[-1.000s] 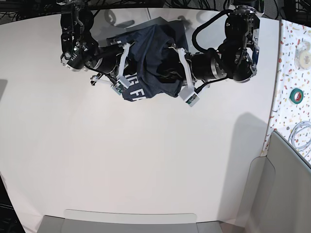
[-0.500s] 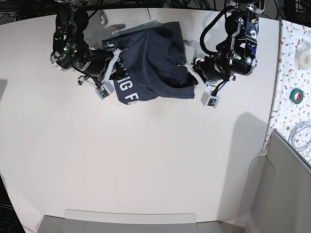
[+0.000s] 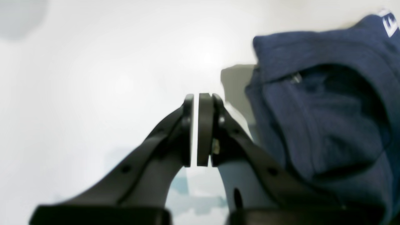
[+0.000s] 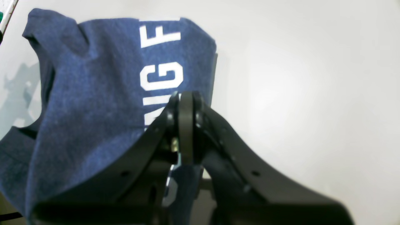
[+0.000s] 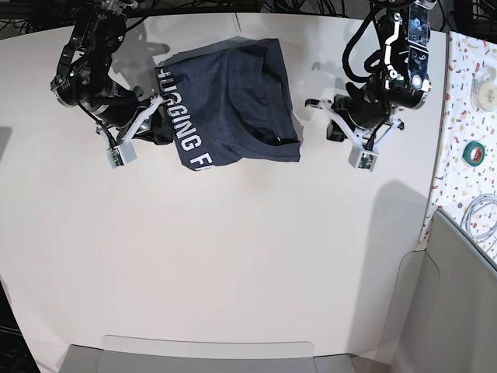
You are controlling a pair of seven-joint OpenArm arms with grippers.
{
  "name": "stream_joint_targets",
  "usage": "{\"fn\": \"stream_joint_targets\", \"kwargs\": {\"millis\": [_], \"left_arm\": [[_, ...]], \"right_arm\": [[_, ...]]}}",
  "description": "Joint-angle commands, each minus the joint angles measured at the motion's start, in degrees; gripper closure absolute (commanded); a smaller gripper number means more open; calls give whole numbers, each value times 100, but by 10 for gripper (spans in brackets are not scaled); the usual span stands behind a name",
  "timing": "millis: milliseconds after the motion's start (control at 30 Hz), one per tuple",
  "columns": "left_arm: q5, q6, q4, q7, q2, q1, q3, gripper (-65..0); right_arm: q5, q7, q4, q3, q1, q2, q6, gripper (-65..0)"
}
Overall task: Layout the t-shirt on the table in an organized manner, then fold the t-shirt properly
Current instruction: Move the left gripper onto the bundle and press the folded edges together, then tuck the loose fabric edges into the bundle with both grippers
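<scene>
Both arms have been pulling apart since a moment ago, and the t-shirt (image 5: 229, 101) is spreading wider between them, so more of its white letters are showing now.

Nearest to the base camera, a grey shape is running along the bottom edge, and the picture is cutting it off. The big white table (image 5: 233, 256) is taking up most of the view.

Farther back, the t-shirt is lying bunched and creased near the far edge of the table. Its white writing is reading "HUGGING F" in the base view, and the rest of the word is curling under a fold. The right wrist view is showing only "NG F" clearly, because the gripper is covering the lower letters. A sleeve or neck hole is gaping dark on the plain side, and what is inside is hard to make out.

The right gripper (image 4: 186, 125) is sitting shut over the lettered edge of the shirt. Whether it is pinching the cloth is hard to tell, since its own fingers are hiding that spot.

The left gripper (image 3: 198, 129) is closing on nothing, with its jaws almost touching, and it is sitting just beside the shirt over bare table. Much of that view is blurry.

At the side, a speckled shelf (image 5: 466, 101) is holding a roll of green tape (image 5: 474, 152) and a coil of white wire (image 5: 481, 217), partly cut off.
</scene>
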State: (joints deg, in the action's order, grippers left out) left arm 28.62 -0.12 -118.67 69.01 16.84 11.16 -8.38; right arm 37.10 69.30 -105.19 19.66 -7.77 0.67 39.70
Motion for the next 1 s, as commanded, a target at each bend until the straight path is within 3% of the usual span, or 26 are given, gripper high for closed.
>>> {"fn": "stream_joint_targets", "kwargs": {"millis": [0,67,167,267,400,633,967], "left_arm": [[404,-247,-102,-119,-9,-109,16,-12],[1072,-784,-84,-49,-27,-241,-19,-13],[2074,-1170,21,373,-53,-426,-28,-13],[2813,-1276,65,769,-53,-619,-28,-13],[3173,-1267,74,945,-124,-610,-256,-13],[3164,-1197,399,962,-132,-443,-995,-13],[3164,-124,1102,409,-80,-452,-1645,-13]], "right_arm": [[118,-121,-88,-1,78,-1,30,0],[118,-121,-79,34,157,-1,30,0],[118,-121,-79,43,245,-1,30,0],[127,-121,-79,25,280,17,30,0],[101,-121,-70,43,289,175,30,0],[101,-121,-53,43,421,369,30,0],[92,-130,360,34,685,518,30,0]]}}
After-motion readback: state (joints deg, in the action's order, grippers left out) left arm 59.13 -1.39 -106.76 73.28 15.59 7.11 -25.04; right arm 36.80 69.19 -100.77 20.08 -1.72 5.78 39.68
